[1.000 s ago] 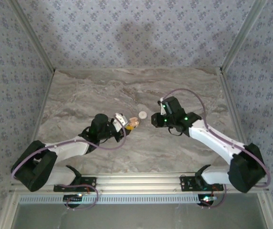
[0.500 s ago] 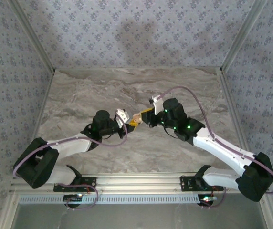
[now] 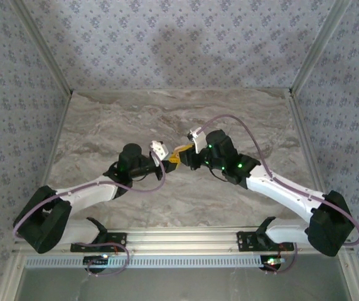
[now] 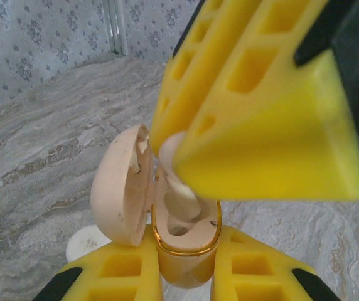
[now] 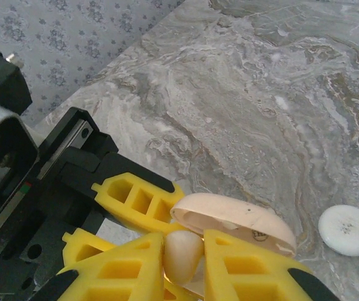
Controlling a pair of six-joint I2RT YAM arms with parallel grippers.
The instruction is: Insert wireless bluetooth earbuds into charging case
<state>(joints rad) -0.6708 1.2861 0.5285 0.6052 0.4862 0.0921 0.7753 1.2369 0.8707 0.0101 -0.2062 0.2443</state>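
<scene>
The charging case [image 4: 186, 232] is a cream shell with a gold rim, its lid [image 4: 122, 188] swung open to the left. My left gripper [image 4: 186, 276] is shut on its base and holds it upright above the table. One earbud [image 5: 182, 254], a pale rounded piece, is pinched in my right gripper [image 5: 182, 263], which is shut on it. That earbud [image 4: 170, 150] hangs right at the case's open cavity, under the right fingers [image 4: 261, 106]. In the top view both grippers meet mid-table: left gripper [image 3: 170, 161], right gripper [image 3: 181, 151].
A white round disc [image 5: 348, 230] lies flat on the marble table [image 5: 242, 94] just beyond the case; the same disc [image 4: 85, 243] sits behind the lid. Patterned walls enclose the table [image 3: 104, 125] on three sides.
My right arm has swung left with the earbud until its fingers sit over the case in my left gripper. The left arm has risen a little. The white disc is now covered in the top view.
</scene>
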